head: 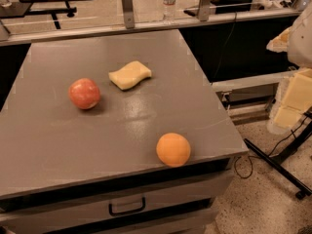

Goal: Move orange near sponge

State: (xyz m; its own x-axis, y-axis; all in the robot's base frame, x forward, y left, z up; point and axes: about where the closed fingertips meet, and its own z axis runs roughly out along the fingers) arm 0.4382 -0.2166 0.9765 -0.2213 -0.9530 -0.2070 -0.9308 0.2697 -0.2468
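Observation:
The orange (pixel 173 149) is a smooth bright orange round fruit. It sits near the front right corner of the grey table (pixel 161 106), close to the front edge. The sponge (pixel 129 75), pale yellow with wavy sides, lies flat further back, slightly right of the table's middle. The two are well apart. My gripper (pixel 294 97), with cream-coloured pads, is at the right edge of the camera view, off the table's right side and above the floor. It is far from the orange and holds nothing that I can see.
A reddish-pink apple (pixel 84 93) sits left of the sponge. A water bottle (pixel 169 1) stands on the ledge behind the table. A drawer with a black handle (pixel 126 208) is below the front edge. Black stand legs (pixel 278 165) and cables lie on the floor at right.

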